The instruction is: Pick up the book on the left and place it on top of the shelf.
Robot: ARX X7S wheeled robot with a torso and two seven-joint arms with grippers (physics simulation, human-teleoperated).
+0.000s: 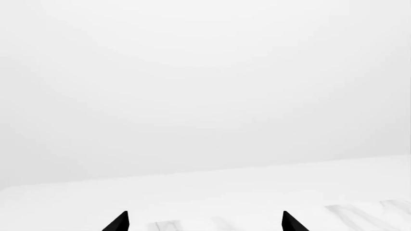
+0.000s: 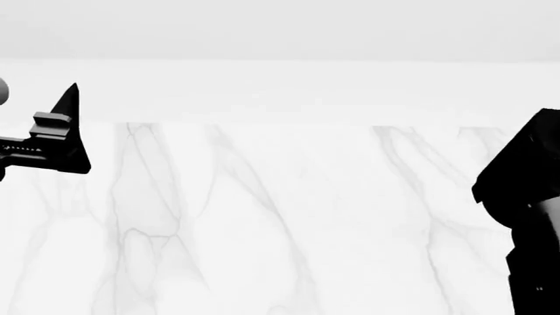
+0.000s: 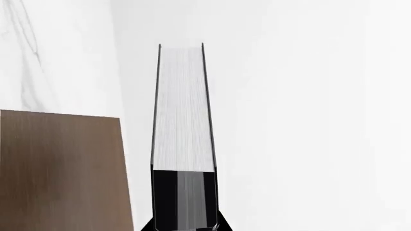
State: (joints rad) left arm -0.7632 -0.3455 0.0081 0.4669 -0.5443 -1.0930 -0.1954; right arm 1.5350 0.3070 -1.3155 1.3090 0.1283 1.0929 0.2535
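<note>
Left gripper (image 2: 61,131): matte black, pointed triangular fingers, stepped block, fine pale markings. Right arm (image 2: 529,210): black, angular.

Head view looks down on the marble tabletop (image 2: 280,216); wrist views sit close above it.

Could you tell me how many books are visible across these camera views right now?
1. The black book shows only in the right wrist view, clamped in the right hand, beside the brown shelf. Others may lie out of frame.
</note>
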